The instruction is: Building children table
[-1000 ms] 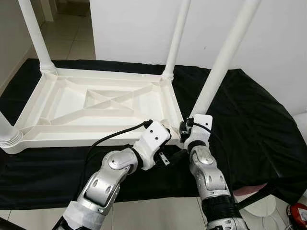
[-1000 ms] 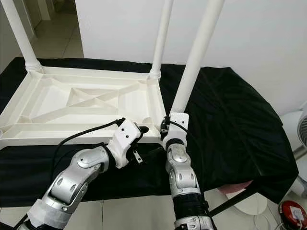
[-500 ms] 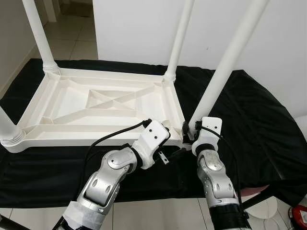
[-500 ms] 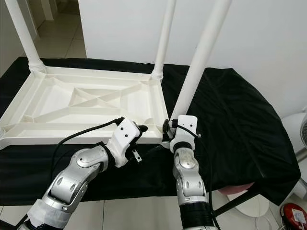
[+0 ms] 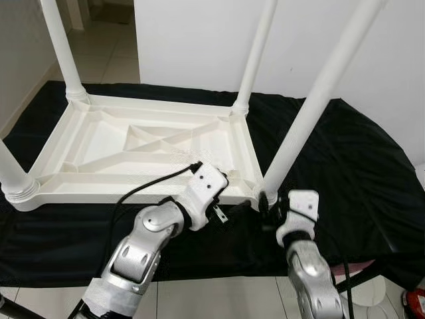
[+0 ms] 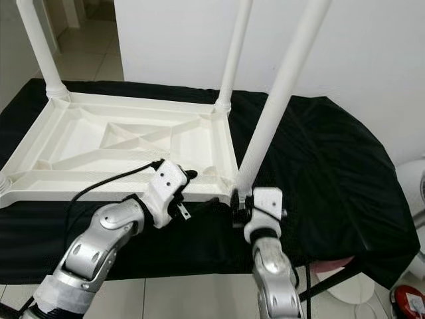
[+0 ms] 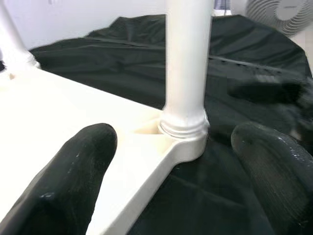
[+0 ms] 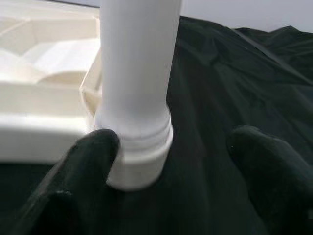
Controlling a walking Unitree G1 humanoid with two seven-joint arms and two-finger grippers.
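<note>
White table (image 5: 143, 149) lies upside down, 4 legs (image 5: 317, 106) upright.

upturned white table (image 5: 143, 143) on black cloth (image 5: 345, 166), both arms reaching its near corner

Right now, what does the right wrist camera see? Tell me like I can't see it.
A white table leg stands in its corner socket on the upside-down white table. The right gripper is open, one black finger beside the leg's base, above black cloth.

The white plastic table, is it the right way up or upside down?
Upside down. The white plastic table lies top-down on the black cloth, showing its ribbed underside, with its round white legs pointing upward.
</note>
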